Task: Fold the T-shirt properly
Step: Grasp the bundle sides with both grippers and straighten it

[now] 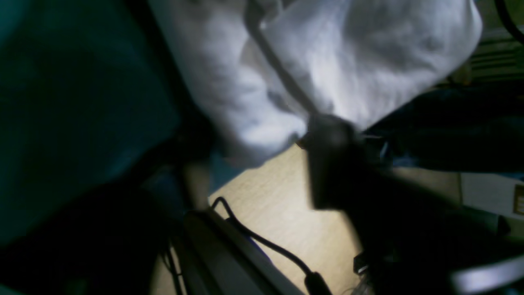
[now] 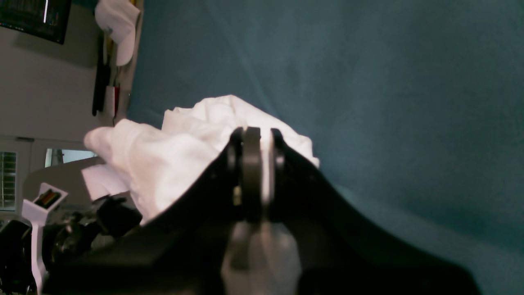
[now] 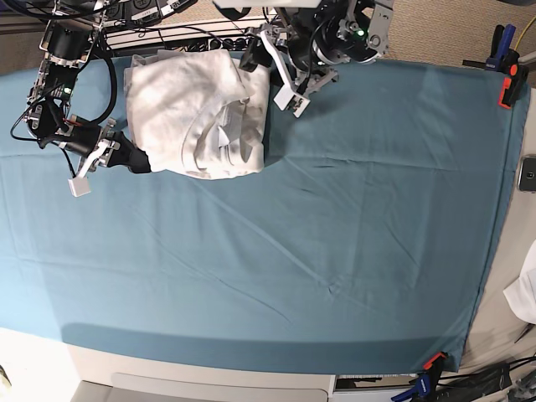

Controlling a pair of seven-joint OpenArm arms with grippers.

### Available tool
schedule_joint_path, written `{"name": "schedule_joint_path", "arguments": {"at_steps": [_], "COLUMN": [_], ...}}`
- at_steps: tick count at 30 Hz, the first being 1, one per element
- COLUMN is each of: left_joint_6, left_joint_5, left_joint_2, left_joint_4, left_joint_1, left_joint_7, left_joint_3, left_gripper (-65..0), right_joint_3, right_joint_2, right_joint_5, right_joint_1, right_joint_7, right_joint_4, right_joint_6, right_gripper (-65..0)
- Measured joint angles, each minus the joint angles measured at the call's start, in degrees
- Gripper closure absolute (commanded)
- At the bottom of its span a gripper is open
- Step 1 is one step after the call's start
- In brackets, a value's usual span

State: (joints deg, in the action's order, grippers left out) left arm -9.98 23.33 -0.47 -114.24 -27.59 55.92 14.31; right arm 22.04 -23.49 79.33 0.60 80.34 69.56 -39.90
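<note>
The white T-shirt (image 3: 197, 113) lies bunched and partly folded at the back left of the teal table cover (image 3: 335, 234). My right gripper (image 3: 141, 159) is at the shirt's front left corner. In the right wrist view its fingers (image 2: 251, 164) are pressed together with a strip of the white T-shirt (image 2: 163, 164) between them. My left gripper (image 3: 251, 59) is at the shirt's back right corner, by the table's far edge. In the blurred left wrist view its dark fingers (image 1: 331, 164) stand apart, and the T-shirt (image 1: 327, 61) shows just beyond them.
Orange and blue clamps (image 3: 507, 84) hold the cover at the back right, and another clamp (image 3: 431, 362) at the front right. A phone (image 3: 528, 173) and a white cloth (image 3: 523, 293) lie past the right edge. Cables (image 3: 167, 33) run behind the table, with wooden floor (image 1: 278, 205) below.
</note>
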Motion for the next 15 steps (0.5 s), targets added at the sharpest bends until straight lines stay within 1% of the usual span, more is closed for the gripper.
{"name": "schedule_joint_path", "arguments": {"at_steps": [2,3,6,11,15], "left_joint_6": [0.3,0.3,0.3,0.3,0.1], "left_joint_5": [0.0,0.0,0.2,0.1,0.0], "left_joint_2": [0.0,0.0,0.0,0.0,0.0], "left_joint_4": [0.0,0.0,0.0,0.0,-0.9], "left_joint_1": [0.0,0.2,0.8,1.1,1.1], "left_joint_7": [-0.4,-0.4,0.7,0.7,1.0], "left_joint_3": [0.0,0.0,0.0,0.0,-0.1], "left_gripper": [-4.6,0.0,0.0,0.0,0.0], "right_joint_3": [0.0,0.0,0.0,0.0,0.4], "right_joint_2": [0.0,0.0,0.0,0.0,0.0], "right_joint_5": [0.0,0.0,0.0,0.7,0.5], "right_joint_1": [0.0,0.0,0.0,-0.9,-1.9], "right_joint_7": [0.0,0.0,0.0,-0.2,-0.2], "right_joint_4": [0.0,0.0,0.0,0.0,2.4], "right_joint_6": [0.0,0.0,0.0,0.0,0.0], "right_gripper": [0.0,0.0,0.0,0.0,0.0]}}
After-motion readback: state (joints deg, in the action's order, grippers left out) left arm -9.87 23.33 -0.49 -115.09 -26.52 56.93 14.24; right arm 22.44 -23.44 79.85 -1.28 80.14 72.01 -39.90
